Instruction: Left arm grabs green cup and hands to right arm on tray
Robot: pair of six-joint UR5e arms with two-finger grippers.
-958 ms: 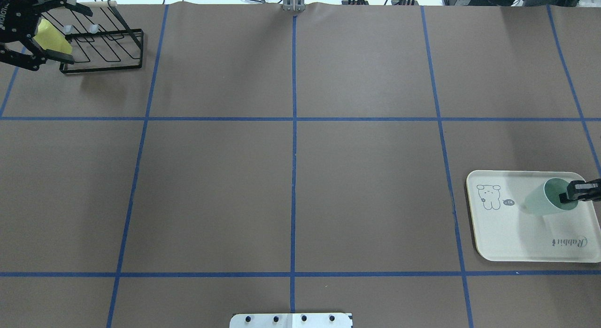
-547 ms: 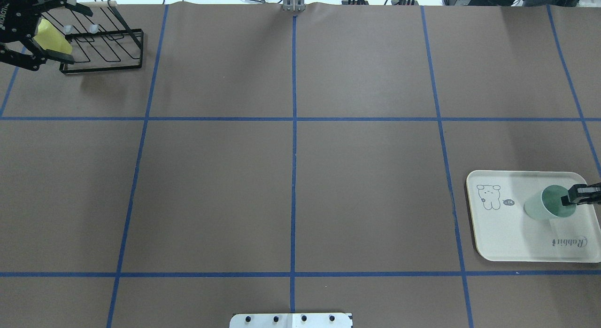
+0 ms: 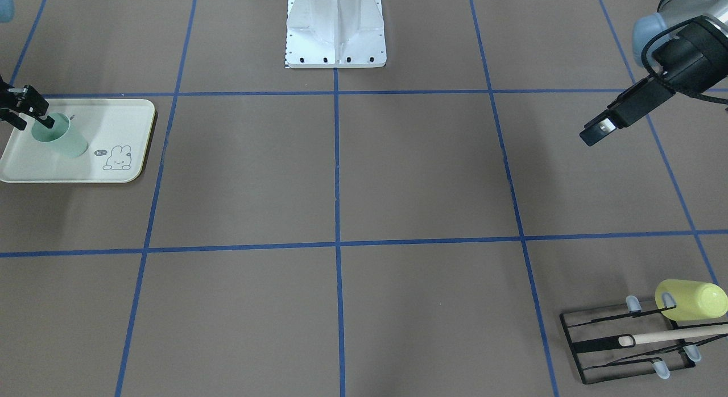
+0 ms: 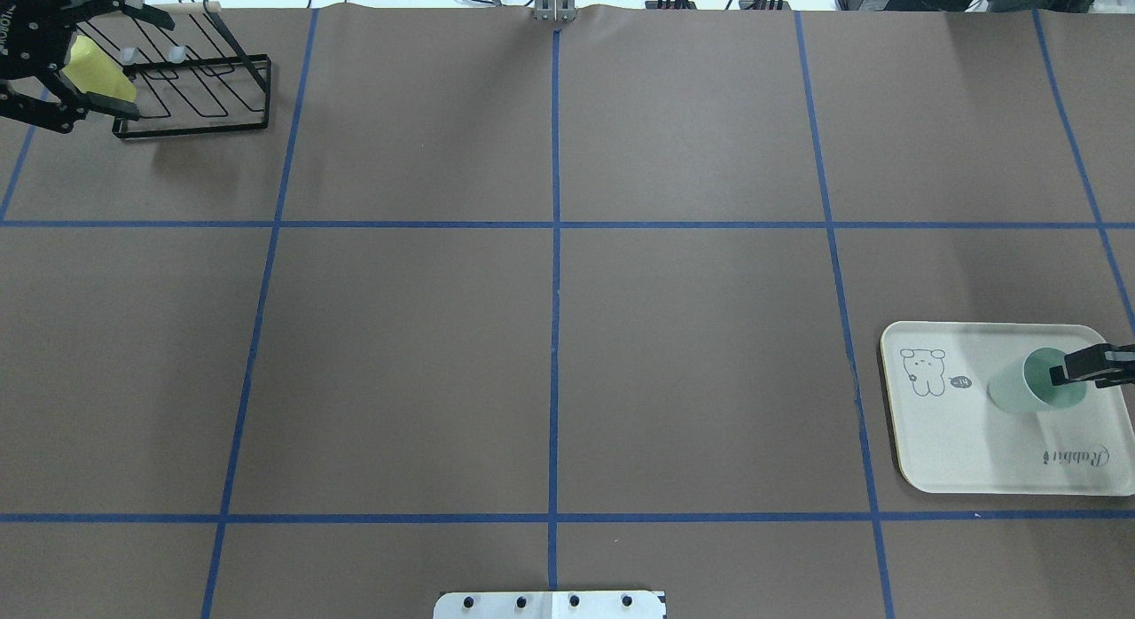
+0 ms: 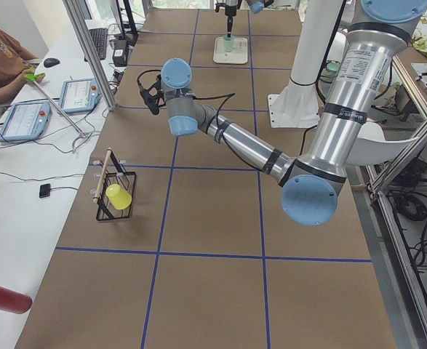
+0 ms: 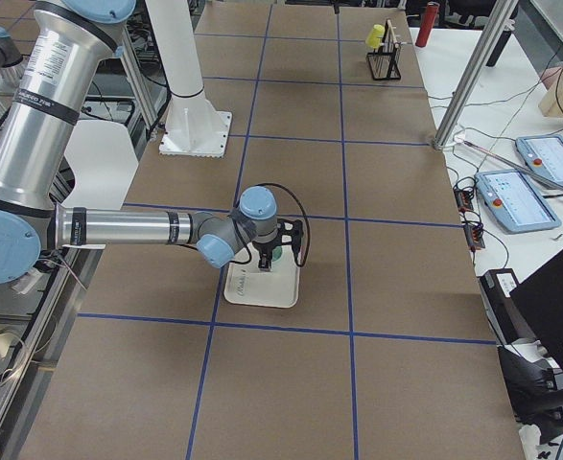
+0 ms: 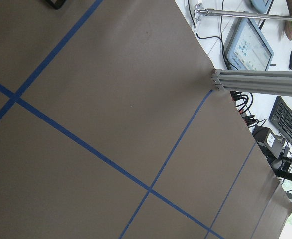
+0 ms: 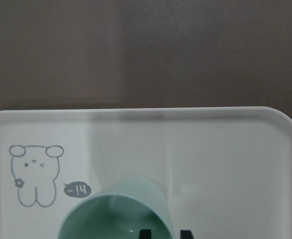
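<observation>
1. The brown table (image 4: 692, 362) is marked with a blue tape grid.
2. The left arm (image 5: 242, 145) reaches toward 10 o'clock in the overhead view. The left gripper (image 4: 151, 67) is spread wide and empty.
3. The right arm (image 6: 128, 228) reaches over the tray. The right gripper (image 4: 1060, 373) straddles the cup's wall, one finger inside and one outside. They are opening, not pinching it.
4. The Rabbit tray (image 4: 958, 450) lies at the table's 4 o'clock.
5. The black wire rack (image 3: 597, 346) sits at 10 o'clock and holds a yellow cup (image 3: 691, 299) on its side.
6. The green cup (image 4: 1011, 390) stands mouth-up at the tray's 2 o'clock.
</observation>
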